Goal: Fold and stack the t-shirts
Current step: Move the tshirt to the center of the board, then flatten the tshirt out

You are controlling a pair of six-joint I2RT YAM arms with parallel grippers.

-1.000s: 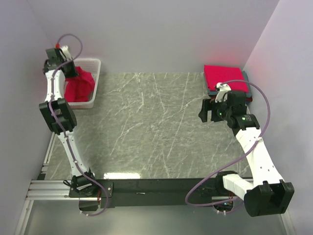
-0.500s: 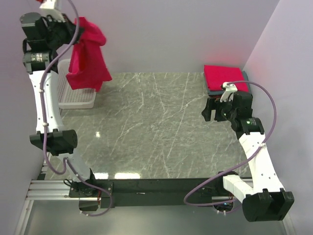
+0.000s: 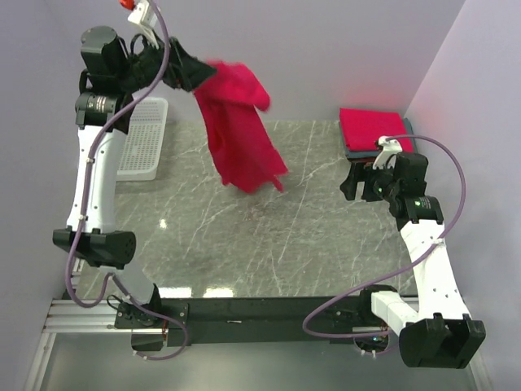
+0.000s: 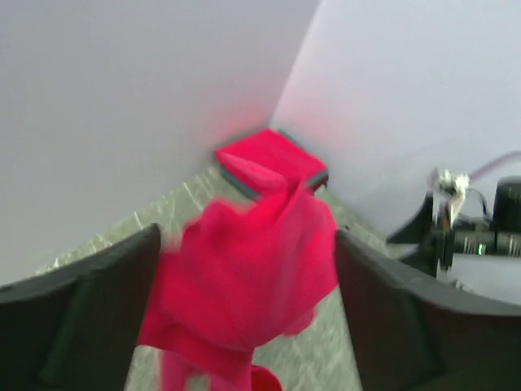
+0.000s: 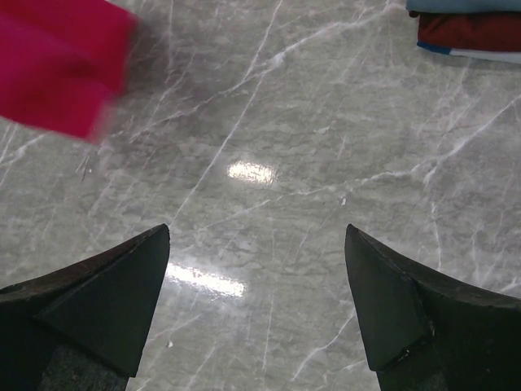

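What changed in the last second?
The left hand lifted a red t-shirt out of the basket and swung it rightward over the table; its jaws now stand wide, apparently releasing it. The right hand, open, shifted slightly; folded stack and basket stayed put.

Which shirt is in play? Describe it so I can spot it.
Look above the marble table, left of centre, by the left arm's fingers. The crimson t-shirt there hangs unfolded in mid-air, unlike the folded stack in the far-right corner.

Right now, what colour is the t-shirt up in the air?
The t-shirt is bright crimson red, clearest in the top external view.
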